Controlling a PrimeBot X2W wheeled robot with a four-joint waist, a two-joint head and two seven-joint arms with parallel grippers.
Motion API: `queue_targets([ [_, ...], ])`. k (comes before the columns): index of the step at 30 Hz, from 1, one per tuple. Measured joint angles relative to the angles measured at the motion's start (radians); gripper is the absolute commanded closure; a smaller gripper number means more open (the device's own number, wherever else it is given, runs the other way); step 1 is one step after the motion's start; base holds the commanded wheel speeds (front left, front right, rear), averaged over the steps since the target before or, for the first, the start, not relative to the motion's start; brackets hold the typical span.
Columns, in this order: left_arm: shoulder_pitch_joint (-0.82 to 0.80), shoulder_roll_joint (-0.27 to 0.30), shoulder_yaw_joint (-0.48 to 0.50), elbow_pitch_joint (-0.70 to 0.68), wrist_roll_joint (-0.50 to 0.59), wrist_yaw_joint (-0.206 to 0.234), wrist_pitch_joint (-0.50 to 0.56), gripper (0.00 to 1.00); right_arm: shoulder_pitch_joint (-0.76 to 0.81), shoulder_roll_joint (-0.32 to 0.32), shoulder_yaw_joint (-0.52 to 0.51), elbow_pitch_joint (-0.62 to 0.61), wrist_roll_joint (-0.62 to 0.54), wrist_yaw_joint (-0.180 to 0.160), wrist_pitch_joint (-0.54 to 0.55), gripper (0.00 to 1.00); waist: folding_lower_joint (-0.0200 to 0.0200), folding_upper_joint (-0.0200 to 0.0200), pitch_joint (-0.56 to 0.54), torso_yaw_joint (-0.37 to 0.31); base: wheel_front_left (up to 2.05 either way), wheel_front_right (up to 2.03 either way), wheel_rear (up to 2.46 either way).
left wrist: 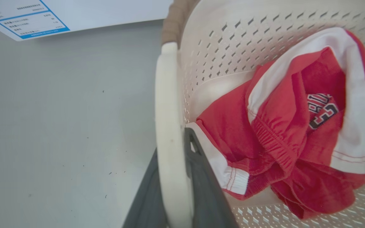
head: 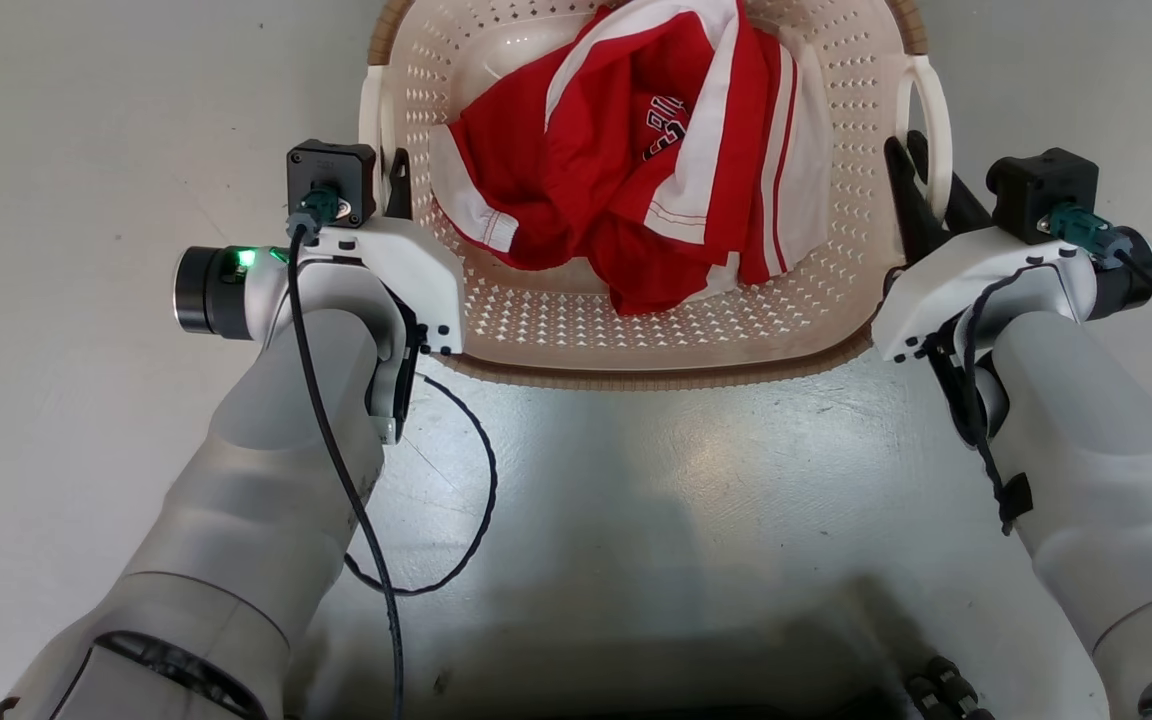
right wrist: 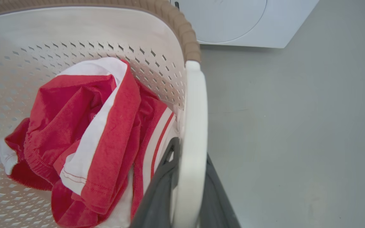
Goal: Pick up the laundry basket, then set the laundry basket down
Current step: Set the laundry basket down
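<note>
1. Head view: the basket (head: pixel 656 378) is between both arms, over grey floor (head: pixel 66 120). I cannot tell whether it rests there or hangs clear.
2. A red-and-white garment (head: pixel 636 170) lies crumpled inside it.
3. Left wrist view: the left gripper (left wrist: pixel 171 142) has narrow jaws, one finger on each side of the left handle (left wrist: pixel 166 95), pinching it.
4. Right wrist view: the right gripper (right wrist: pixel 191 148) clasps the right handle (right wrist: pixel 195 104) the same way, jaws narrow.
5. A white washer (right wrist: pixel 233 22) stands beyond the basket.
</note>
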Motion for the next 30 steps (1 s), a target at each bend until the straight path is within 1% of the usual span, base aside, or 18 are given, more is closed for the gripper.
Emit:
queue_targets([
  [1,-0.002,-0.001,0.003,0.004,0.0,-0.001,0.0,1.0,0.0,0.0,-0.003,0.001,-0.011,0.002,0.001,0.64,0.0,0.0,0.001,0.0,0.0,0.0,0.0],
  [2,-0.004,-0.002,0.004,0.007,0.0,-0.007,-0.002,0.87,0.001,0.0,-0.005,0.002,-0.023,0.002,0.001,0.56,0.0,0.0,0.001,0.001,0.0,0.0,0.0],
  [3,-0.005,-0.002,0.004,0.008,-0.001,-0.011,-0.003,0.62,0.001,0.003,-0.007,0.003,-0.029,0.002,0.001,0.33,0.0,0.0,0.001,0.001,0.0,0.0,0.0],
  [4,-0.006,-0.005,0.002,0.013,-0.004,-0.014,0.002,0.15,0.0,0.004,-0.011,-0.001,-0.033,0.003,0.001,0.1,0.0,0.0,0.002,0.0,0.0,0.0,0.0],
  [5,-0.005,-0.01,-0.003,0.017,-0.013,-0.017,0.006,0.0,-0.001,0.005,-0.015,-0.004,-0.038,0.01,0.001,0.0,0.0,0.0,0.002,0.0,0.0,0.0,0.0],
  [8,-0.004,-0.017,-0.026,0.029,-0.043,-0.022,0.006,0.0,-0.001,0.014,-0.025,-0.012,-0.052,0.012,0.001,0.0,0.0,0.0,0.001,0.0,0.0,0.0,0.0],
  [12,-0.004,-0.016,-0.048,0.036,-0.074,-0.02,0.006,0.0,-0.001,0.011,-0.051,-0.022,-0.076,0.012,0.0,0.0,0.0,0.0,-0.002,0.0,0.0,0.0,0.0],
  [21,-0.004,-0.016,-0.073,0.04,-0.107,-0.006,0.006,0.0,0.002,0.016,-0.091,-0.031,-0.101,0.012,0.0,0.0,0.0,0.0,-0.024,0.0,0.0,0.0,0.0],
  [24,-0.004,-0.016,-0.078,0.045,-0.108,0.001,0.006,0.0,0.004,0.021,-0.108,-0.037,-0.112,0.012,0.0,0.0,0.0,0.0,-0.039,-0.002,0.0,0.0,0.0],
  [30,0.004,-0.016,-0.077,0.05,-0.113,0.002,0.006,0.0,0.041,0.034,-0.139,-0.056,-0.127,0.012,0.0,0.0,0.0,0.0,-0.084,-0.005,0.0,0.0,0.0],
])
